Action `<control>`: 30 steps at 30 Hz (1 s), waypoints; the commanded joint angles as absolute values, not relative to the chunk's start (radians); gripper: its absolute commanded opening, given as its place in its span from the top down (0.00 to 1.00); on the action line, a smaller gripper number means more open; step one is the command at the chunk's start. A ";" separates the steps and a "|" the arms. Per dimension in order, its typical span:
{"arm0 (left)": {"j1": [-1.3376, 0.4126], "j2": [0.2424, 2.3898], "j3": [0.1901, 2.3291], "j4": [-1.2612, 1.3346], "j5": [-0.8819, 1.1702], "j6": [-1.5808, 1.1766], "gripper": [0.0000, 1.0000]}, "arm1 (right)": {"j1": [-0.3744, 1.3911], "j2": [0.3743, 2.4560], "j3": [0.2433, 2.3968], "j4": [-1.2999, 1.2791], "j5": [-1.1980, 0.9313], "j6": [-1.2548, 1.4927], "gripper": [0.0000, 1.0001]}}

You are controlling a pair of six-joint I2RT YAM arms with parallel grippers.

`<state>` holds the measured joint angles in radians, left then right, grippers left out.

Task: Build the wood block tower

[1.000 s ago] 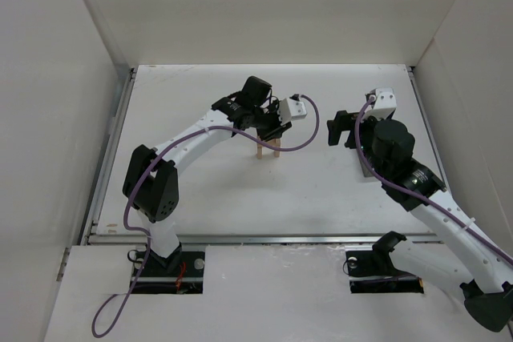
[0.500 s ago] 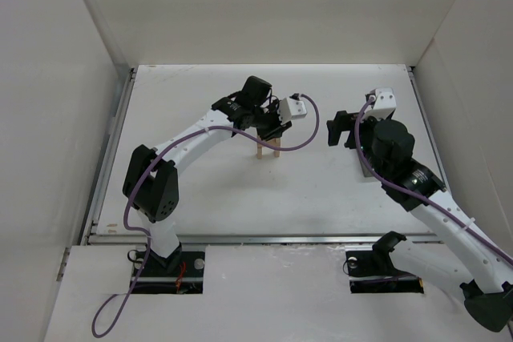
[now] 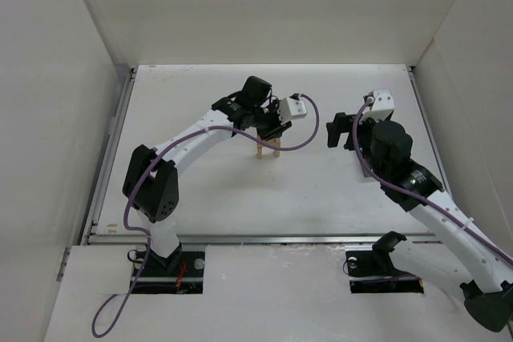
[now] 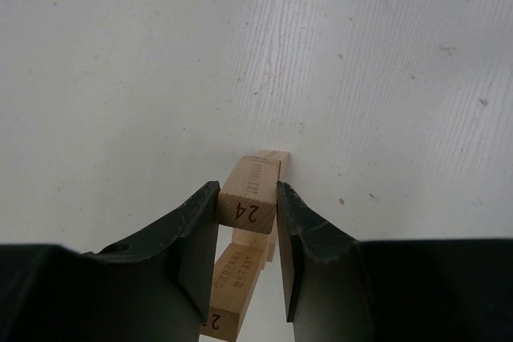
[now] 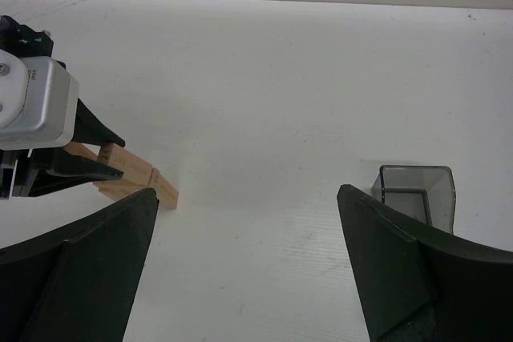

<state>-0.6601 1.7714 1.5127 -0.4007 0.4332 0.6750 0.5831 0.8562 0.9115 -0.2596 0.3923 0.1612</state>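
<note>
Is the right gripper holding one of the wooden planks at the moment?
No, the right gripper stands wide open with nothing held in it.

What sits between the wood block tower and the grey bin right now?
Nothing. In the right wrist view, the stretch of table between the wood block tower and the grey bin is bare.

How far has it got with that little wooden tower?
Early days. A few lower planks already stand stacked. The left gripper is clamped on a plank marked 24 at the top, not yet released. The right gripper hangs open and empty. Further layers presumably remain.
</note>
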 commanded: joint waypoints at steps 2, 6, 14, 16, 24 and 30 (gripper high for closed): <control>-0.663 1.753 1.508 -0.393 0.436 0.670 1.00 | 0.578 0.839 0.914 -0.209 0.387 0.153 0.01; -0.663 1.753 1.508 -0.393 0.436 0.670 1.00 | 0.578 0.839 0.914 -0.209 0.387 0.153 0.01; -0.663 1.763 1.508 -0.393 0.436 0.670 0.99 | 0.578 0.839 0.914 -0.209 0.396 0.153 0.01; -0.663 1.763 1.508 -0.402 0.436 0.670 0.96 | 0.578 0.839 0.914 -0.209 0.396 0.153 0.01; -0.663 1.772 1.508 -0.402 0.436 0.670 0.92 | 0.578 0.839 0.905 -0.209 0.396 0.153 0.01; -0.663 1.772 1.508 -0.411 0.446 0.670 0.89 | 0.578 0.839 0.905 -0.209 0.396 0.153 0.01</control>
